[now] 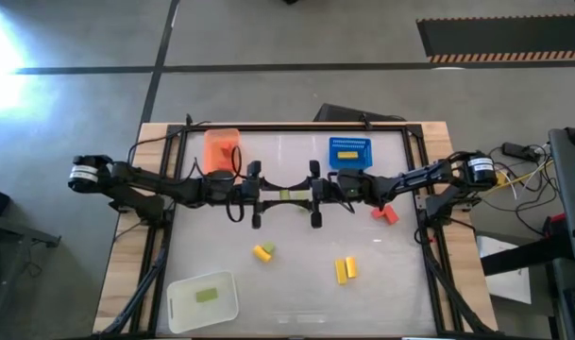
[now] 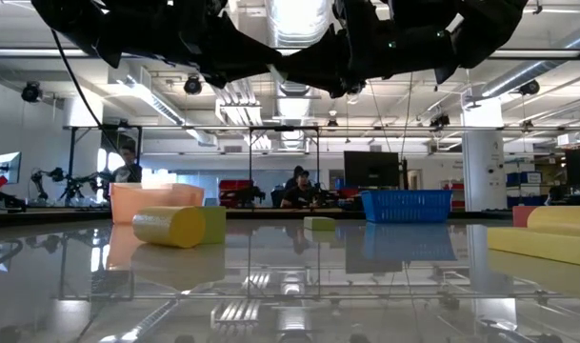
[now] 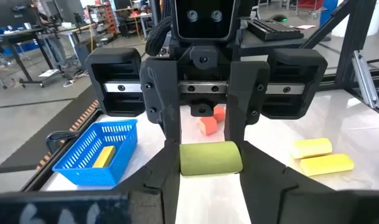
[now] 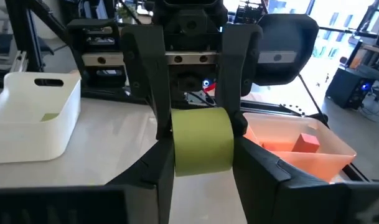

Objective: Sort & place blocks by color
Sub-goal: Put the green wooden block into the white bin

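Observation:
A light green block [image 1: 285, 195] hangs over the middle of the table between my two grippers, which face each other. My left gripper [image 1: 273, 192] reaches in from the table's left and my right gripper [image 1: 299, 192] from its right. Both are shut on the block. Loose on the table lie yellow blocks [image 1: 346, 269], a yellow and a green block, another green block, and red blocks [image 1: 385, 213]. The white tray [image 1: 178, 307] holds a green block, the blue tray [image 1: 350, 151] a yellow one, the orange tray [image 1: 221, 146] two red ones. My left gripper pinches the green block's left end by its two opposite sides [image 3: 184, 163] between its fingers. The fingers lie level and come from the table's left. The block is clear of the table. My right gripper pinches the same block's right end by its sides [image 4: 177, 155] between its two fingers. They lie level, coming from the table's right, opposite the left gripper's fingers [image 4: 153, 93]. The block sits level between the two grippers, well above the table.
The orange and blue trays stand at the table's far edge and the white tray at the near left corner. Black frame rails [image 1: 429, 246] run along the table's sides. A green block lies under the grippers, and open tabletop along the near edge.

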`<state>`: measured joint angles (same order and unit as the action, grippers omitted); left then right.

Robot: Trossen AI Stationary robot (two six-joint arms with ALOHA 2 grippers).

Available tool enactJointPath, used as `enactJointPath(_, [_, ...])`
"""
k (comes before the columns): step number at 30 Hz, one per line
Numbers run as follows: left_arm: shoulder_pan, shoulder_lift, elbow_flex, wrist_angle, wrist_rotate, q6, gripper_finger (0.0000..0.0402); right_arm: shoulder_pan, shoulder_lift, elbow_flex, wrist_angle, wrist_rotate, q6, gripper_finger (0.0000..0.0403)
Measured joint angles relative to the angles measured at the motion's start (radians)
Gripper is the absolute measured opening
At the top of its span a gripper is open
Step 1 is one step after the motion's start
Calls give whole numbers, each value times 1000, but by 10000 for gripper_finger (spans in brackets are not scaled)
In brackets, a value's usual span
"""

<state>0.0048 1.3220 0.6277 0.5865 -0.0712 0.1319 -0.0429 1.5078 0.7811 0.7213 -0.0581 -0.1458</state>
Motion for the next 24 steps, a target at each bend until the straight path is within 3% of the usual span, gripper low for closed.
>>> enactJointPath(9, [0, 0, 0, 0, -10, -19, 113, -1, -7, 0, -14, 30, 9, 223])
enactJointPath(24, [-6, -1, 2, -11, -13, -30, 113, 0, -96, 1, -184, 32, 45, 272])
